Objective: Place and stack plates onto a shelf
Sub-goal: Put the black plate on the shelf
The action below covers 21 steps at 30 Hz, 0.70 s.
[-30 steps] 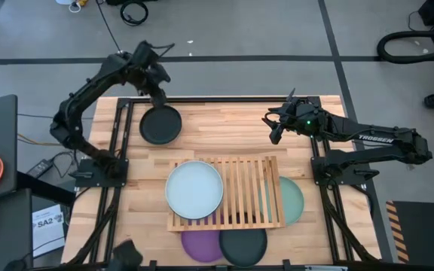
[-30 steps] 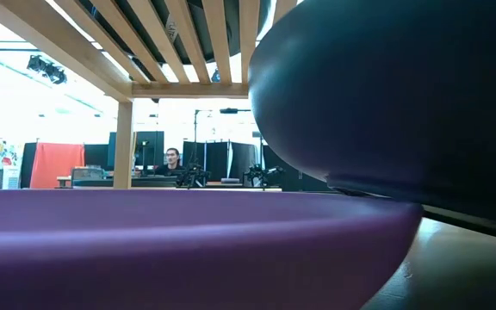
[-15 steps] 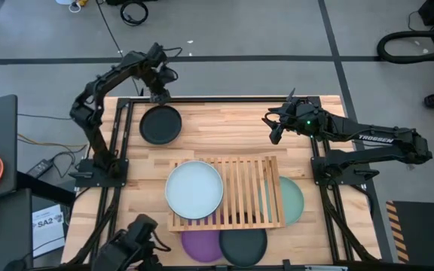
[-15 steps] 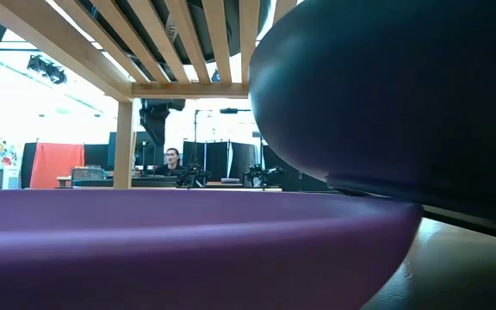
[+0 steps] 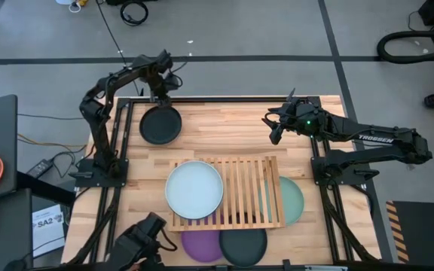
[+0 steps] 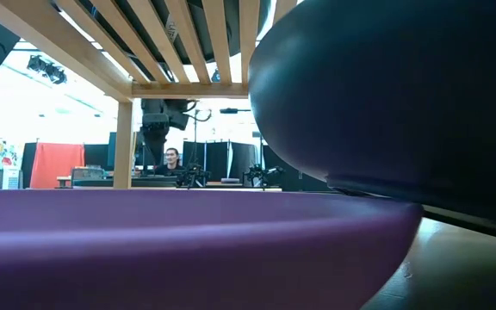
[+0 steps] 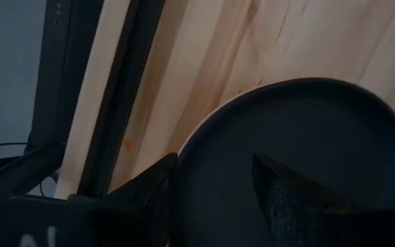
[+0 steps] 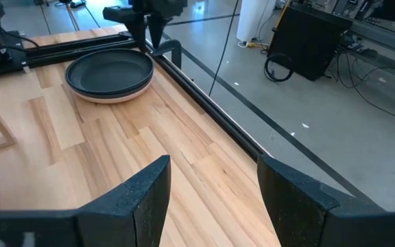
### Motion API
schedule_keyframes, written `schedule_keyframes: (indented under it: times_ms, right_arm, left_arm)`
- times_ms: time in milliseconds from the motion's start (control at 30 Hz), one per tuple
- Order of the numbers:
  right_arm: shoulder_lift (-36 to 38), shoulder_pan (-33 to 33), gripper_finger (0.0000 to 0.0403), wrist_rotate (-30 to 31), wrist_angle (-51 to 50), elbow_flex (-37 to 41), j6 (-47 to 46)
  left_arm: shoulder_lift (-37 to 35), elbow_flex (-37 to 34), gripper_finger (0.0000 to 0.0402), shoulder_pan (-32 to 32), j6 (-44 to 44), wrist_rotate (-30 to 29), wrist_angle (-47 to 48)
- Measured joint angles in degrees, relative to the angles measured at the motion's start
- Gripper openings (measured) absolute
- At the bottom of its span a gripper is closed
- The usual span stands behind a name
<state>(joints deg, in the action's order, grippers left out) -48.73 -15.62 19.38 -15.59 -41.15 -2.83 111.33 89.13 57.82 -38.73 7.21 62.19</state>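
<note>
Above the black plate (image 5: 160, 125), the left tool (image 5: 162, 98) has come down.

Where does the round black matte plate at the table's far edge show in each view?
High view: black plate, upper left, left end effector over its far rim.
Low view: not identifiable.
Left wrist view: fills lower right.
Right wrist view: upper left.
Shared landmark: left end effector.

You had five round matte plates in view: black (image 5: 160, 125), pale blue-white (image 5: 194, 190), mint green (image 5: 292, 200), purple (image 5: 201, 245) and dark teal (image 5: 243, 244); one light wooden slatted shelf (image 5: 249, 192); two dark arms.
</note>
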Motion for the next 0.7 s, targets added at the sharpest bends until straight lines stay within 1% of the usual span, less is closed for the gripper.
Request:
schedule_keyframes:
  times_ms: [100,233,467,600,700]
  right_arm:
    - [0.0,0.0,0.0223,0.02,0.01,0.0,0.0]
    - [0.0,0.0,0.0223,0.0,0.0,0.0,0.0]
    - [0.0,0.0,0.0223,0.0,0.01,-0.01,-0.02]
    - [0.0,0.0,0.0223,0.0,0.01,0.0,-0.02]
    - [0.0,0.0,0.0223,0.0,0.0,0.0,-0.02]
  left_arm:
    - [0.22,-1.72,0.0192,-0.68,-1.35,-0.95,-1.02]
    - [0.37,-4.04,0.0192,-1.83,-2.48,-5.04,-2.32]
    - [0.37,-5.34,0.0192,-2.49,-2.46,-8.93,-5.81]
    - [0.35,-5.34,0.019,-2.45,-2.39,-9.56,-7.52]
    - [0.64,-5.34,0.0181,-2.45,-2.23,-9.56,-7.7]
